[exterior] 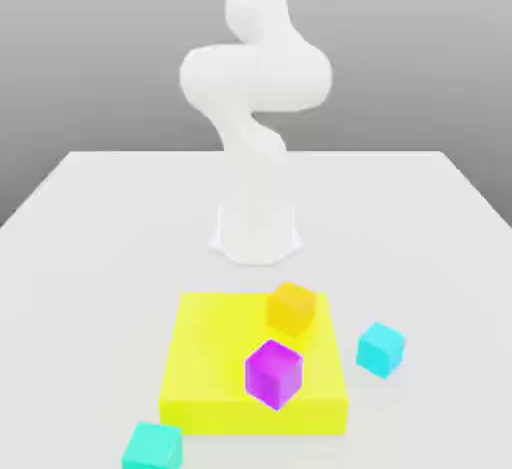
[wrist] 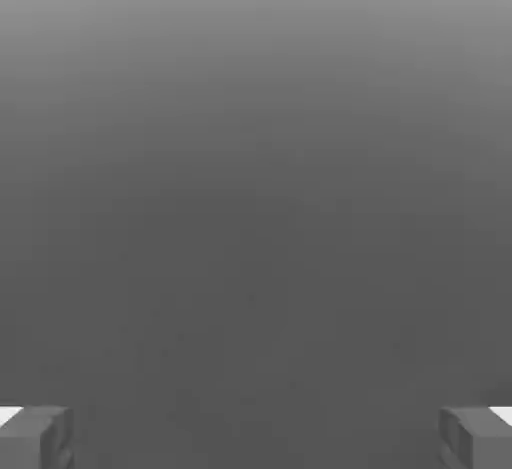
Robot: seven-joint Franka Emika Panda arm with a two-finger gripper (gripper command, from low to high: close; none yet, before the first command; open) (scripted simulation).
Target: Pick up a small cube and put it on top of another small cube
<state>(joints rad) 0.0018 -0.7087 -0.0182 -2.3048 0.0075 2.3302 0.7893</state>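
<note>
Nearest in the exterior view, low on the exterior view's left: the sea-green cube [exterior: 152,447]. Rests flat on the white surface [exterior: 80,257], alone, just off the front corner of the yellow slab [exterior: 205,357] and not touching it. Seems untouched, so judged as the very first step: the reach, not yet begun.

A little farther: the purple cube [exterior: 273,373] near the slab's front edge, on top of it. Off the slab toward the exterior view's right, directly on the surface: the bluer cyan cube [exterior: 381,347]. Farther again, near the slab's back edge: the orange cube [exterior: 291,307]. Cannot tell which of these is meant to carry the sea-green one.

Behind all, the arm [exterior: 255,87], rising from its base and folded high, well apart from every cube.

For the next move, probably: bring the claw down over the sea-green cube, square to its sides, then close on it. Calls for a long reach to the front edge of the surface.

From the exterior view: the cubes and their places. From the hand view: the claw [wrist: 256,437] spread wide, its fingers [wrist: 35,437] far apart, nothing between them, plain grey beyond.
</note>
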